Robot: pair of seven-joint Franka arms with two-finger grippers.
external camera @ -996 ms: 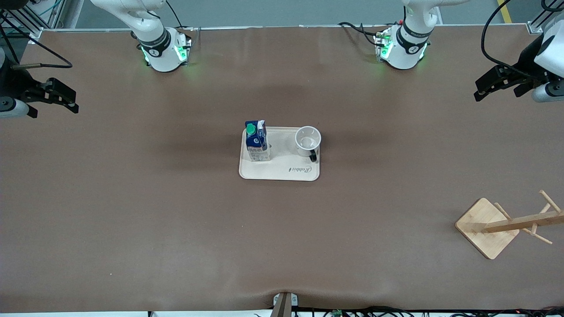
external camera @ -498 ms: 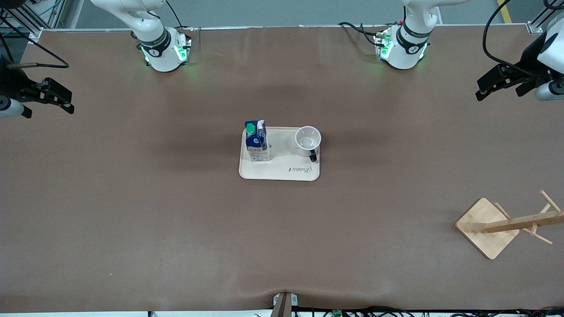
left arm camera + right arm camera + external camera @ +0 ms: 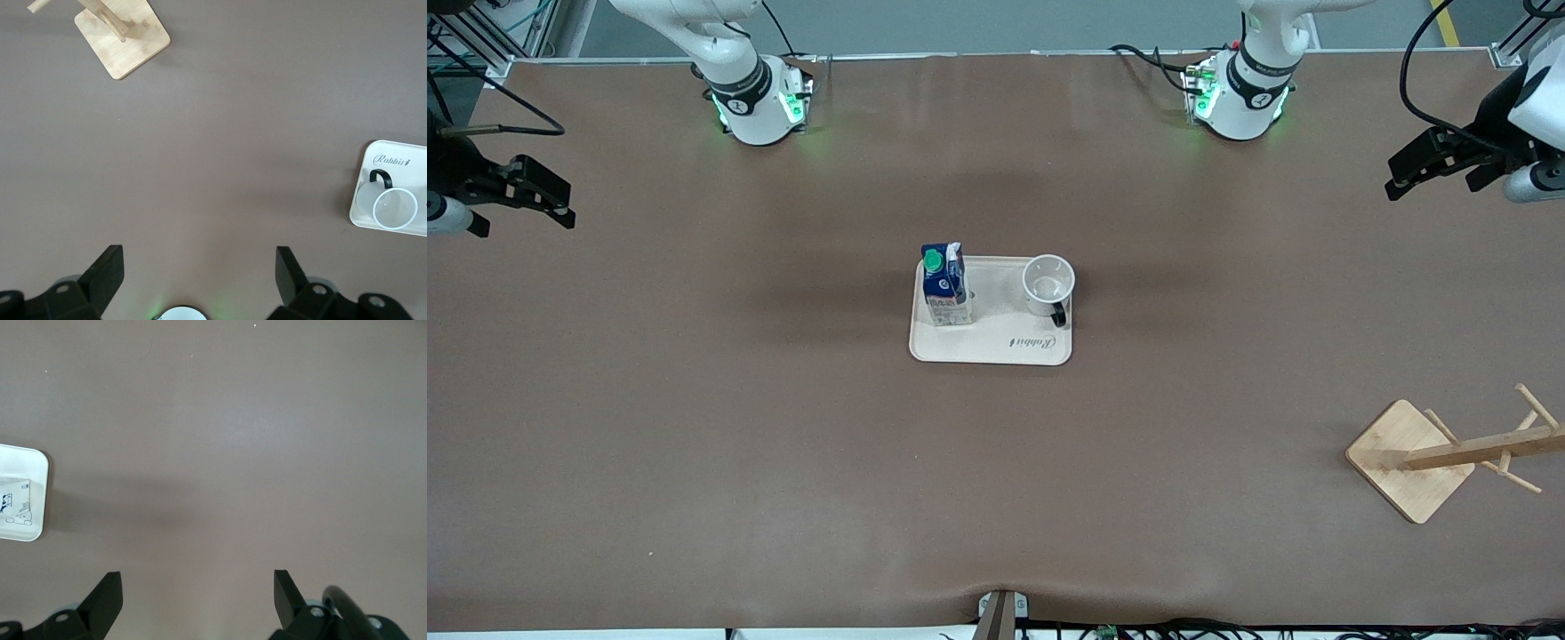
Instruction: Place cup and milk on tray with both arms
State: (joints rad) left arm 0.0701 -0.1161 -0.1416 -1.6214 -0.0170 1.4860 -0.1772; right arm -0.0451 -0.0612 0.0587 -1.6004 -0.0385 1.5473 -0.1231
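The cream tray [image 3: 990, 348] lies mid-table. On it stand the milk [image 3: 944, 286], a blue carton with a green cap, at the right arm's end, and the white cup [image 3: 1048, 284] with its black handle, at the left arm's end. My left gripper [image 3: 1396, 185] hangs open and empty, high over the left arm's end of the table. My right gripper [image 3: 565, 212] hangs open and empty over the right arm's end. The left wrist view shows its gripper [image 3: 199, 267] over bare table, with the cup [image 3: 394, 207] on the tray [image 3: 360, 215] farther off. Past its own gripper [image 3: 198, 587], the right wrist view catches a tray [image 3: 37, 463] corner.
A wooden rack [image 3: 1409, 458] with pegs stands on a square base, nearer the front camera at the left arm's end, also in the left wrist view as the rack [image 3: 123, 40]. The brown table [image 3: 783, 427] spreads wide around the tray.
The right gripper has hardly moved. The left gripper has barely shifted. Cup, milk and tray have not moved.
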